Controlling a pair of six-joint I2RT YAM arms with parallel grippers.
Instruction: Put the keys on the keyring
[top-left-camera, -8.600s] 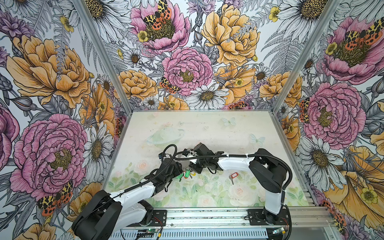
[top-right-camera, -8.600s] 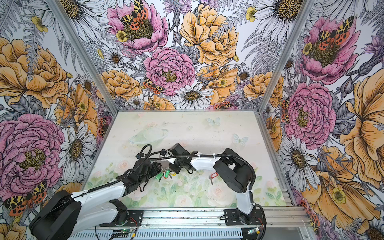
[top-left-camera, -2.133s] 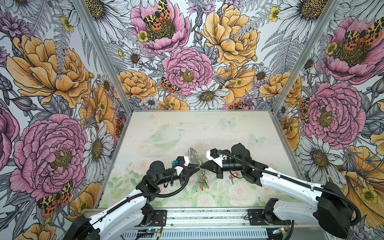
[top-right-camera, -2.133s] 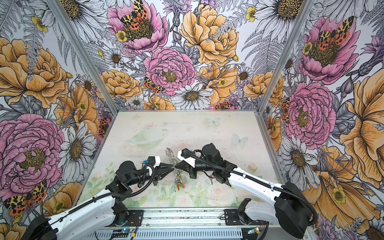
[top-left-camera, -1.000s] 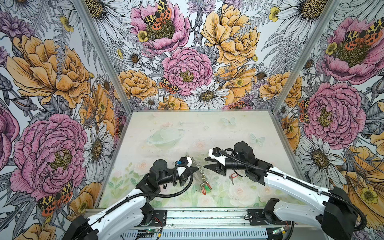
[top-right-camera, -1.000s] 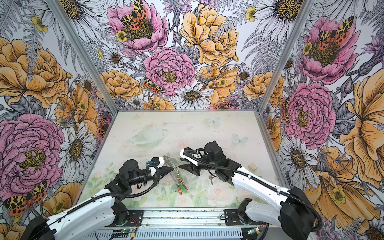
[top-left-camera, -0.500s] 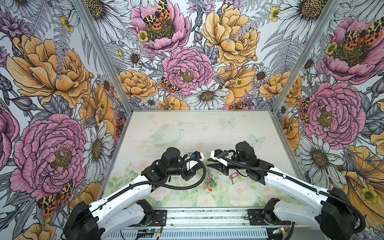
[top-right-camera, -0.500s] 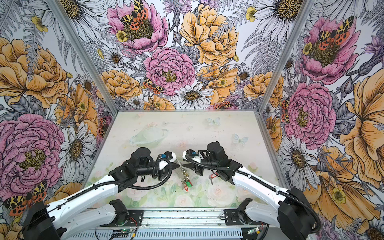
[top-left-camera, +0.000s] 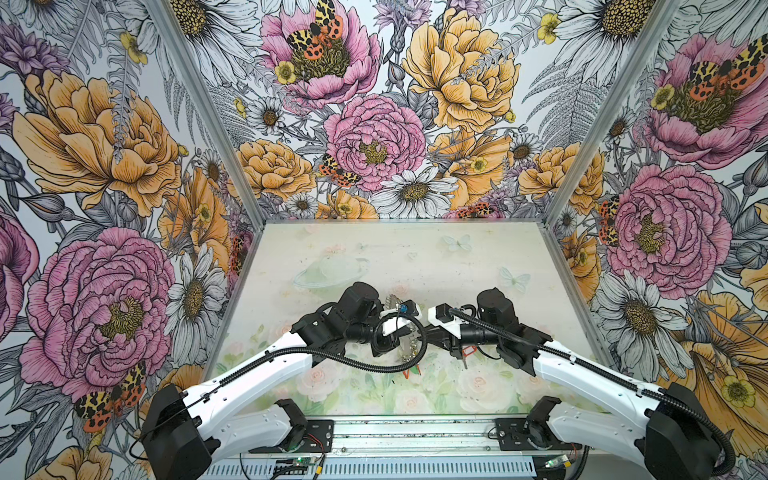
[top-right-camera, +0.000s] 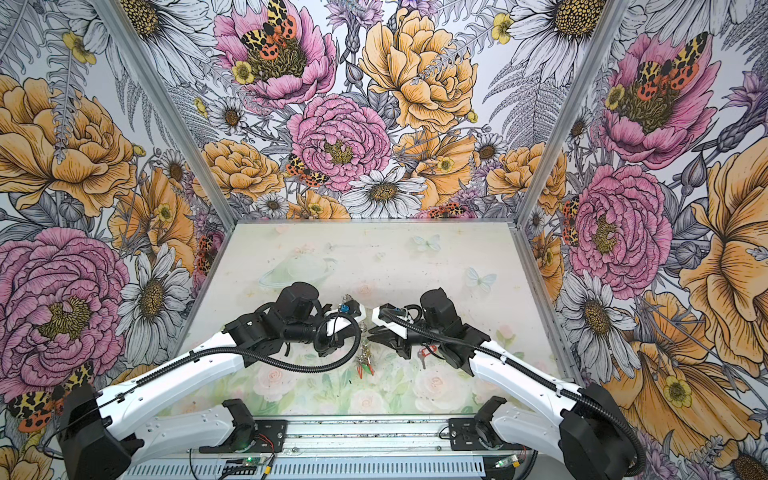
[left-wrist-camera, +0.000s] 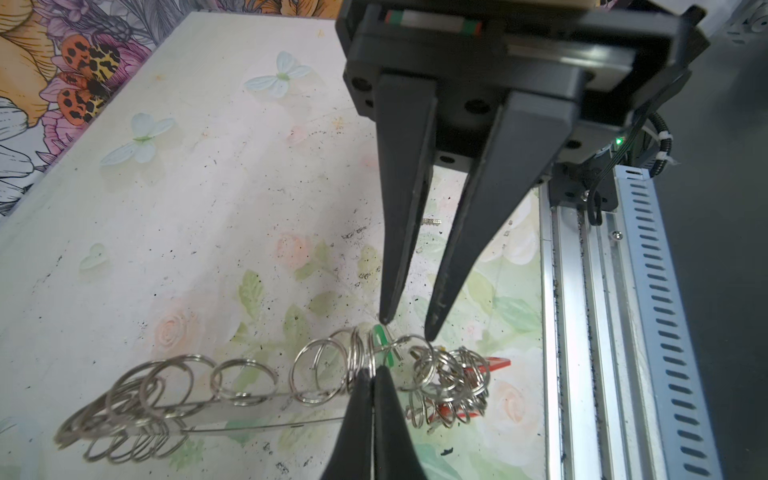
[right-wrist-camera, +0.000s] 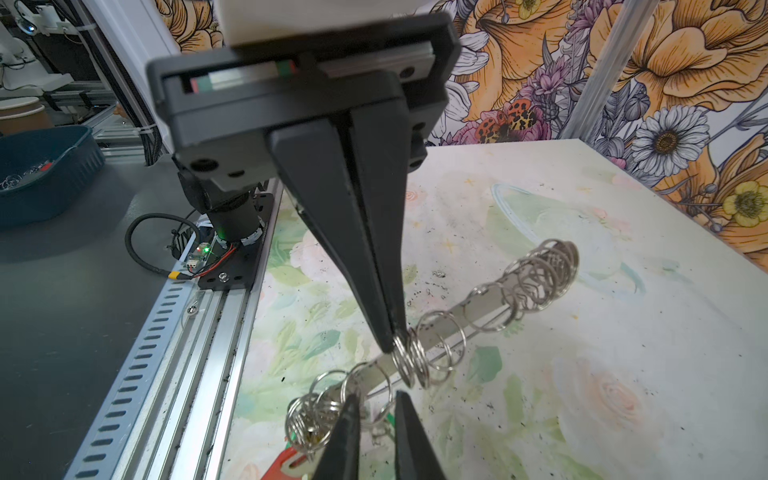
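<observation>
Where the slotted aluminium rail (top-left-camera: 415, 432) runs along the near edge, both white arms reach inward from black bases. They reach over the table (top-left-camera: 395, 257), a matt pale sheet printed with faint roses and leaves and flecked with dark specks.

Just past the rail, in both top views, a small bunch of keys (top-right-camera: 365, 370) with slim red and green plastic tags hangs at the low end of the keyring. Another key with a red tag (top-left-camera: 468, 352) lies flat on the table beside the right arm's wrist.

The keyring (left-wrist-camera: 249, 409) is a thin, flat, dull metal band with shiny round wire rings (left-wrist-camera: 320, 372) threaded along it. Some rings sit loose and spaced, while others crowd in tangles at each end.

The left gripper (right-wrist-camera: 391, 343), two long tapering black fingers, is pressed together on the band among the rings. It holds the band above the table's front middle.

The right gripper (left-wrist-camera: 408, 330) faces it tip to tip, its jaws only a narrow gap apart. Its tips are just beside a ring carrying a green tag (left-wrist-camera: 380, 338); whether they touch it I cannot tell.

Beyond, the table bears pale printed butterflies and ends at walls (top-left-camera: 374, 137) covered in big pink and orange flowers.
</observation>
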